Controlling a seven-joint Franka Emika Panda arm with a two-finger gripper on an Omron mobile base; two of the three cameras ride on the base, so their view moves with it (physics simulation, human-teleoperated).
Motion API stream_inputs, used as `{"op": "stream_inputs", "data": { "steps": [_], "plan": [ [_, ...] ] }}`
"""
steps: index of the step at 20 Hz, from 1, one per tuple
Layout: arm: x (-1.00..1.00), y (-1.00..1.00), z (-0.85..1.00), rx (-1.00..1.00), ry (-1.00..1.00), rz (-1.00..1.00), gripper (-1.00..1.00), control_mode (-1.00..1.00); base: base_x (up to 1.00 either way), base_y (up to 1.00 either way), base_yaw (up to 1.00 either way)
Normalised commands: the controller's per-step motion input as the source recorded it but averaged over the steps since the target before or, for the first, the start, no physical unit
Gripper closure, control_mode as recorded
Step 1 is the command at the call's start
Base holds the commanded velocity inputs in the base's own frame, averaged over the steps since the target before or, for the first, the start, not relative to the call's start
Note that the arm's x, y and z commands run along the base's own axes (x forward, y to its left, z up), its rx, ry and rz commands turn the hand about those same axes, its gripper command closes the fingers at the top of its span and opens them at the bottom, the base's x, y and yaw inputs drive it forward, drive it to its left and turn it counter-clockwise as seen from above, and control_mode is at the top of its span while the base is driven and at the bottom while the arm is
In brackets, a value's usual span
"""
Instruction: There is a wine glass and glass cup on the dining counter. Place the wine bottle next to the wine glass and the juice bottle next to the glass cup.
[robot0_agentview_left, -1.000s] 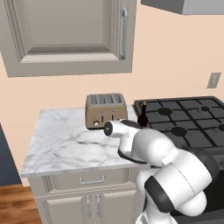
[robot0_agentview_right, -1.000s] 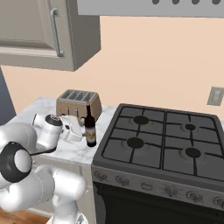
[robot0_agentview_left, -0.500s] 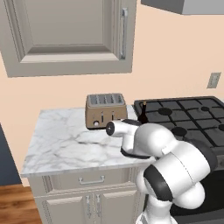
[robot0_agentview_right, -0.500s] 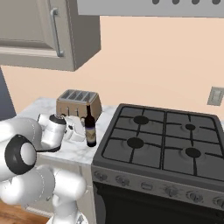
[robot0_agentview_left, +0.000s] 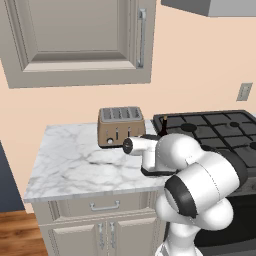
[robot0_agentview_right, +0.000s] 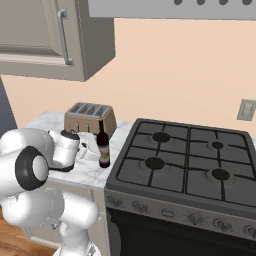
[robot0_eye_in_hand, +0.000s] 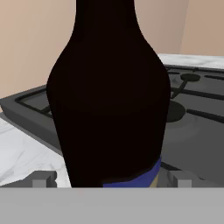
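One bottle matters most here: the wine bottle looms right before the claw, a smooth, almost black glass body with rounded shoulders narrowing to a slim neck and a strip of blue label low on its side. Two small grey finger tips stand spread wide, one on each side of its base, not pinching it; the claw is open with the bottle between its jaws.

From the right base view the wine bottle stands upright on the white, grey-veined marble tabletop, just beside the left edge of the black stove, whose matte cast grates and round burners lie to the right of it. The glossy white arm reaches toward the bottle from the left.

Farther back sits a boxy tan toaster with a grey slotted top, near the peach wall. Beige panelled cabinets with a slim metal handle hang above.

Compared with a second ago, the arm has stretched further forward toward the bottle; bottle and toaster have not moved.
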Motion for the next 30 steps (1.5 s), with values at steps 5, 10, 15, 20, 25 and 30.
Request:
{"op": "stream_inputs", "data": {
  "steps": [5, 10, 15, 20, 25, 30],
  "plan": [
    [0.07, -0.12, -0.01, 0.00, 0.00, 0.03, -1.00, -1.00, 0.00, 0.00, 0.00],
    [0.04, -0.14, -0.02, 0.00, 0.01, 0.03, -1.00, -1.00, 0.00, 0.00, 0.00],
    [0.01, -0.08, -0.01, 0.00, 0.01, 0.05, 1.00, -1.00, 0.00, 0.00, 0.00],
    [0.00, -0.12, 0.00, 0.00, 0.02, 0.07, 1.00, -1.00, 0.00, 0.00, 0.00],
    [-0.12, 0.05, 0.07, 0.00, 0.00, 0.07, 1.00, -1.00, 0.00, 0.00, 0.00],
    [-0.18, 0.21, 0.27, 0.03, 0.02, 0.02, 1.00, -1.00, 0.00, 0.00, 0.00]
  ]
}}
